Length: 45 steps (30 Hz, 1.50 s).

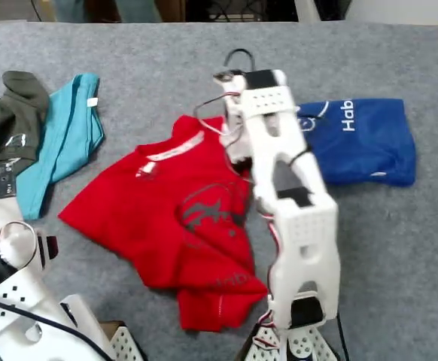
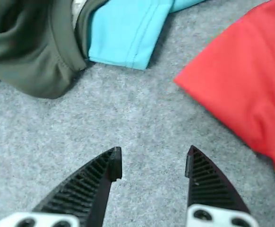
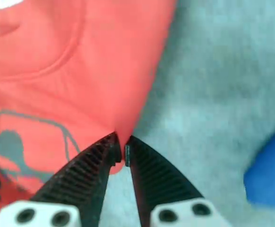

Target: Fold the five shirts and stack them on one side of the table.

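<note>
I'm pinching the red shirt (image 1: 181,226), lying central on the counter (image 1: 399,248), at its edge toward the blue shirt (image 1: 362,143); right fingers (image 3: 88,170) clenched on cloth, likely for folding. The left fingers (image 2: 92,182) are hovering spread over bare counter.

The red shirt (image 1: 181,218) lies spread and rumpled in the middle of the grey surface (image 1: 399,248), front up, with a dark graphic on the chest and its collar toward the far side. Its right edge is pinched between the fingers of the right end effector (image 3: 122,144). The blue shirt (image 1: 362,143) lies folded into a neat rectangle, white lettering up, to the right of the red one, while at the left the teal shirt (image 1: 65,139) lies loosely doubled over, with a crumpled dark olive shirt (image 1: 8,120) touching its left side.
</note>
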{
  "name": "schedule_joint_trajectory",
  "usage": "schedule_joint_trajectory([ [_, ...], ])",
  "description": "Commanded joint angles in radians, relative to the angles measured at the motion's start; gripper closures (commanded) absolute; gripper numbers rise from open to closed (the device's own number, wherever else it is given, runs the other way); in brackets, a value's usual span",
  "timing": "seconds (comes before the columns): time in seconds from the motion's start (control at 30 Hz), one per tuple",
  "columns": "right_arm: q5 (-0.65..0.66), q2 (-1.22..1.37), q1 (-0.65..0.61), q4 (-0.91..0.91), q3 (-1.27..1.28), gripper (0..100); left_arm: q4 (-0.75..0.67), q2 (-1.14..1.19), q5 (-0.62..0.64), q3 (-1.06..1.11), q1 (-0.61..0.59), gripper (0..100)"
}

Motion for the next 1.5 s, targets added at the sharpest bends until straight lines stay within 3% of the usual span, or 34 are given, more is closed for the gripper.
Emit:
schedule_joint_trajectory([
  [0.0, 0.018, -0.251, 0.098, 0.011, 0.248, 98.6, -0.015, -0.006, -0.003, -0.004, 0.03, 76],
  [0.3, 0.353, -0.769, 0.445, 0.011, 0.762, 98.5, -0.015, -0.005, -0.003, 0.047, 0.039, 76],
  [0.57, 0.921, -1.104, 0.677, 0.011, 1.001, 98.2, -0.017, -0.005, -0.003, 0.038, 0.039, 76],
  [0.63, 1.02, -1.147, 0.701, 0.011, 1.004, 94.3, -0.015, -0.005, -0.003, 0.039, 0.038, 76],
  [0.73, 1.086, -1.191, 0.703, 0.011, 0.998, 76.8, -0.015, -0.005, -0.002, 0.039, 0.033, 76],
  [0.83, 1.114, -1.228, 0.666, 0.011, 0.955, 59.9, -0.005, -0.005, -0.003, 0.038, 0.03, 76],
  [0.93, 1.114, -1.256, 0.62, 0.011, 0.9, 53.5, 0.034, -0.005, -0.009, 0.051, 0.033, 76],
  [1.13, 1.106, -1.273, 0.416, 0.011, 0.774, 65.1, 0.029, -0.005, 0.046, 0.054, 0.031, 76],
  [1.3, 1.011, -1.267, 0.112, -0.002, 0.762, 78.8, 0.029, -0.005, 0.054, 0.059, 0.028, 76],
  [1.47, 0.878, -1.138, -0.117, -0.086, 0.757, 82.0, 0.029, -0.005, 0.054, 0.056, -0.027, 76],
])
